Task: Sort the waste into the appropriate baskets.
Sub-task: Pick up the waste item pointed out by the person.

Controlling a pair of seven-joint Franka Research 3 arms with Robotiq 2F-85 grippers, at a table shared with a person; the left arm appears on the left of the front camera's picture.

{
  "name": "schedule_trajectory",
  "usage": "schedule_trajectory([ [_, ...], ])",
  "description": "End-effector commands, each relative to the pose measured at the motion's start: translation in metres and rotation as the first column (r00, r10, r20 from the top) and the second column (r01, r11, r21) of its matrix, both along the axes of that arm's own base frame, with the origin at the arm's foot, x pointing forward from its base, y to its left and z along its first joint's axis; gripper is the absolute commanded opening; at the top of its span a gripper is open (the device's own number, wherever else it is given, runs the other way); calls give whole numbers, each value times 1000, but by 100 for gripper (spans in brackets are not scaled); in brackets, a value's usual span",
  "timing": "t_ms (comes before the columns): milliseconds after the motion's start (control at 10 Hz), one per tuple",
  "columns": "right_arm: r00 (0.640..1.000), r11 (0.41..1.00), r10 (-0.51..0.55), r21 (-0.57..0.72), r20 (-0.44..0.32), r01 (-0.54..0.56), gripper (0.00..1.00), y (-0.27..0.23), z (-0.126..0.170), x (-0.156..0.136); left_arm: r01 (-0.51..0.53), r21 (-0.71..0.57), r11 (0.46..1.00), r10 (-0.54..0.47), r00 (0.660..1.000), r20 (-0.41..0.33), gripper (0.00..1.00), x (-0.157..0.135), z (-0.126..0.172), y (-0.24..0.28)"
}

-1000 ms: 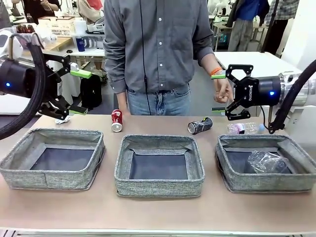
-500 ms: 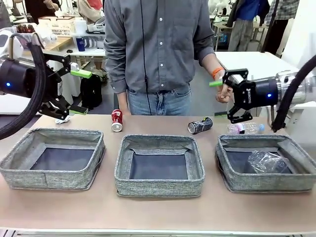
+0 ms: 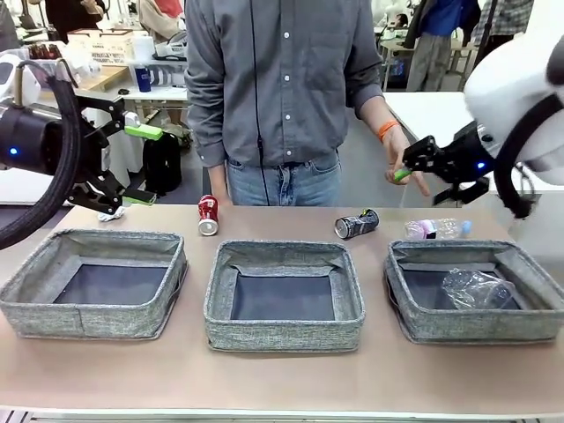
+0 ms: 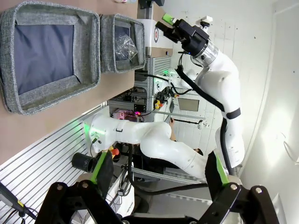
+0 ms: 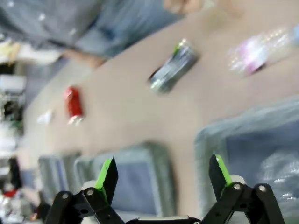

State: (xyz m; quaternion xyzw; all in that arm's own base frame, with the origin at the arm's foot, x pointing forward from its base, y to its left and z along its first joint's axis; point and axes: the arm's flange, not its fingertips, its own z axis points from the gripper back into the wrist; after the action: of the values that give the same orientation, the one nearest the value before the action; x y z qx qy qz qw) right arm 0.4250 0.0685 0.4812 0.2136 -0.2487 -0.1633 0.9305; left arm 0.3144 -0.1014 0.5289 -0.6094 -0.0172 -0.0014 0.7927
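A: At the rt end of the table – right gripper (image 5: 163,173), fingers wide apart, nothing btwn them. A sec ago it pointed sideways across the person's front. Now the wrist's rolled over & tipped down twd the tabletop. Its own cam pic is smeared, so prob still swinging.

B: Meaning?

A: My guess, it's lining up the next pick. One clear bottle (image 3: 476,289) already lies in the right basket (image 3: 476,330). None of the other waste has shifted.

B: What's nearest those fingers?

A: The black-and-silver can (image 3: 357,225), on its side on the table (image 3: 282,379), below & ahead of the tips, well apart, no contact. The pink-label bottle (image 3: 432,229) lies near it, just behind that basket's far rim. Can't tell which of the two it's after. The person's hand (image 3: 393,155) hangs close behind the gripper – worth watching.

B: And the left?

A: The left gripper (image 3: 145,166) hasn't budged: fingers apart, empty, held over the far-left part of the table. The paper wad (image 3: 110,214) sits just under its lower finger, not touching. The red can (image 3: 208,215) is farther in, behind the gap btwn the left basket (image 3: 79,317) & middle basket (image 3: 282,333), both empty.

B: So four bits to go.

A: Looks that way.
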Motion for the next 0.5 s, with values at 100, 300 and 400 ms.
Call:
schedule_trajectory([
  [100,1000,1000,0,0,0,0,100,0,0,0,-3,-15,1000,3,1000,-10,100,-2,4,-1],
  [300,993,991,-114,-63,36,117,100,-14,9,-1,-3,-15,1000,3,1000,-10,100,-2,4,-1],
  [400,837,837,547,-8,-22,-547,100,-23,8,7,-3,-15,1000,3,1000,-10,100,-2,4,-1],
])
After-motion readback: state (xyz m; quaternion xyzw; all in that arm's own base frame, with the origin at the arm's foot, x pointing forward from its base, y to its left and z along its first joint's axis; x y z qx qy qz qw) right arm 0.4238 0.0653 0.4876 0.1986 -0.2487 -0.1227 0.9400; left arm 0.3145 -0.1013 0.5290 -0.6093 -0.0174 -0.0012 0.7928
